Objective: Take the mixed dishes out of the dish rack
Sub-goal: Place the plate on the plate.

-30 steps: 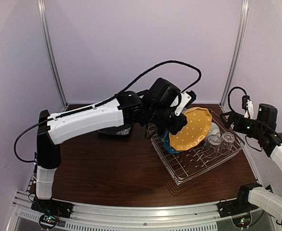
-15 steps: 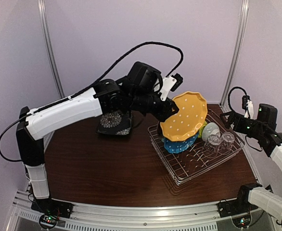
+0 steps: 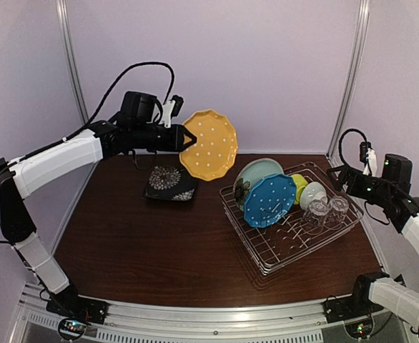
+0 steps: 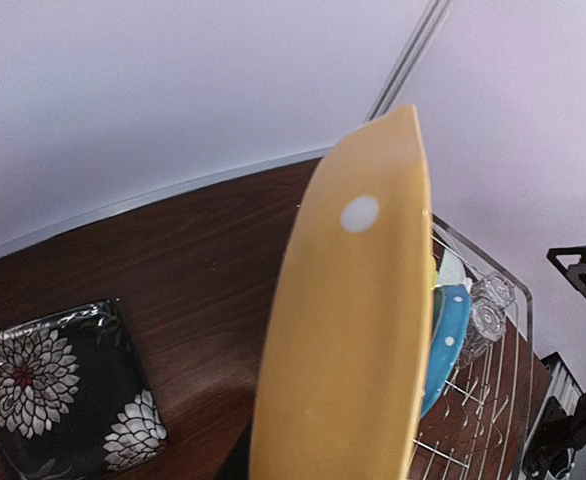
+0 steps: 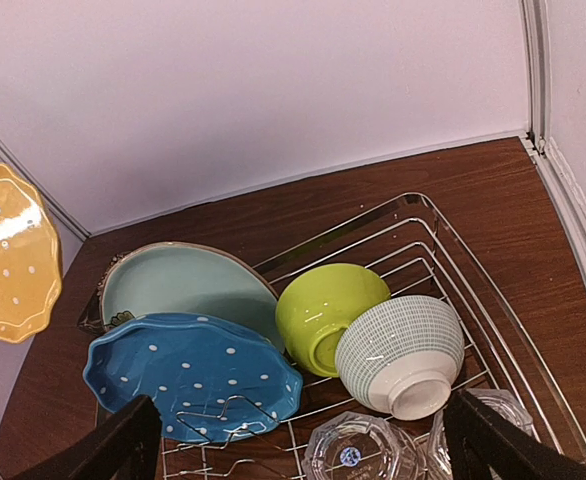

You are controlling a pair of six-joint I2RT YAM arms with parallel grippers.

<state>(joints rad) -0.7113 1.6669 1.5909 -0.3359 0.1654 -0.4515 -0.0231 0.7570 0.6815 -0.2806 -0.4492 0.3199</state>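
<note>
Seen from above, the left fingers [image 3: 177, 138] pinch the rim of the orange dotted plate [image 3: 209, 145]. The plate is upright in the air at upper centre-left of the frame, above the far side of the counter [image 3: 159, 243]. Just below it, the black floral plate [image 3: 170, 182] lies flat on the counter. The dish rack [image 3: 267, 266] sits at centre right. It holds the pale teal plate [image 3: 258, 168] and blue dotted plate [image 3: 269, 201] on edge, with the yellow-green bowl [image 3: 300, 184], white bowl [image 3: 313, 194] and two clear glasses [image 3: 315, 212] to their right.

In the left wrist view, the orange dotted plate stands edge-on through the middle. The black floral plate is at lower left and the dish rack at lower right.

In the right wrist view, the right fingers [image 5: 123, 445] are spread wide at the lower corners, gripping nothing. The dish rack fills the centre, and the orange dotted plate shows at the left edge.
</note>
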